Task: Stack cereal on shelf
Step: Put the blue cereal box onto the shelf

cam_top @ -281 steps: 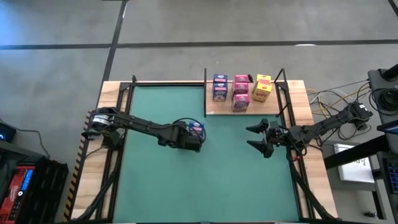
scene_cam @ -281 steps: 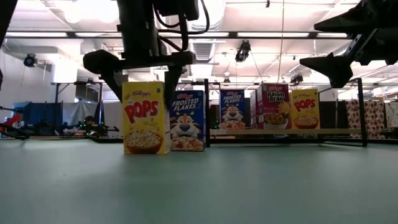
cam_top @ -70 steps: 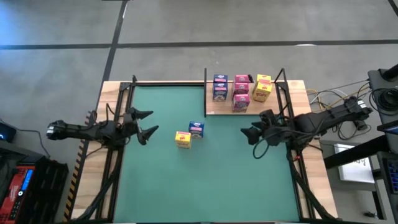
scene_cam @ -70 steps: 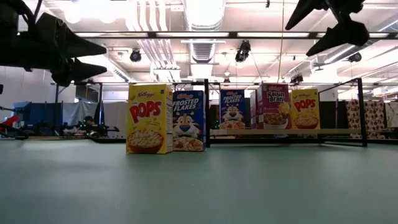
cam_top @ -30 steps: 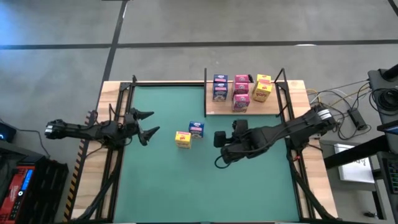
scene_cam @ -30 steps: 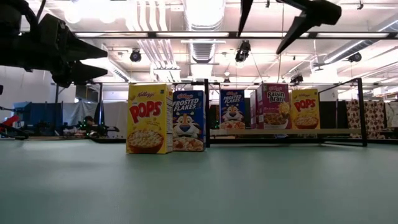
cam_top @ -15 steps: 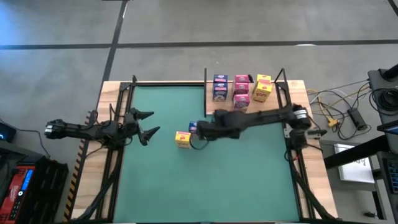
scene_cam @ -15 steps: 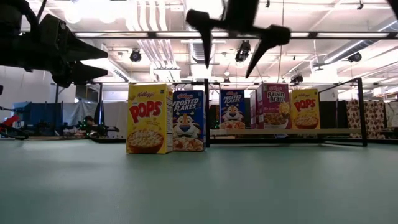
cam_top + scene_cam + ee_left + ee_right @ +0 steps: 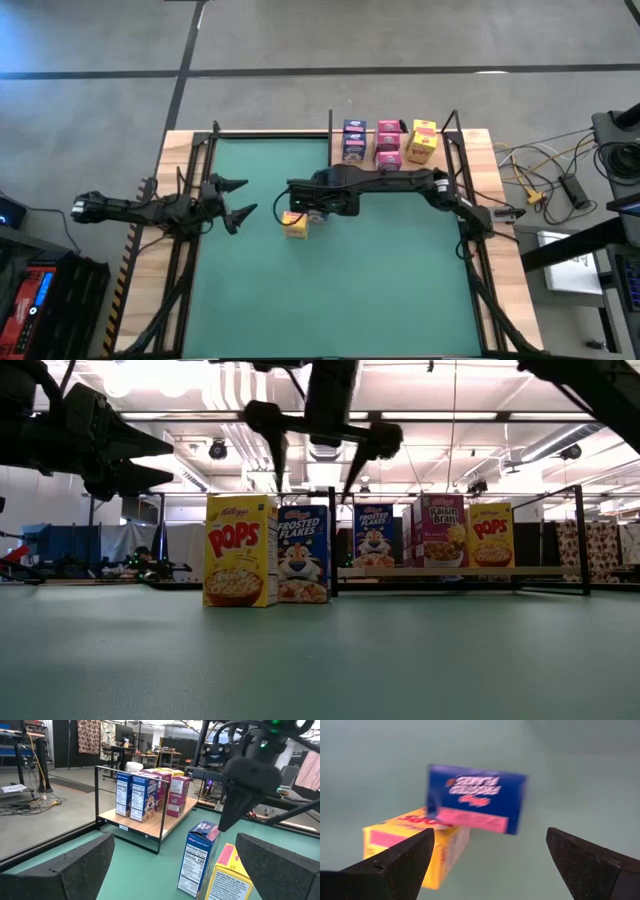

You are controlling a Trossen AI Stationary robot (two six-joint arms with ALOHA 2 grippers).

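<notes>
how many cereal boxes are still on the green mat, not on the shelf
2: a yellow box and a blue box side by side mid-mat, under the open right gripper. In the high view the arm hides the blue one.

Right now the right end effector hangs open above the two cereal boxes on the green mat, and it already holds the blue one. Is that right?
Not quite. The right end effector does hang open above the blue box and yellow box on the green mat, but it holds nothing. The low view shows its fingers above the box tops, touching neither.
</notes>
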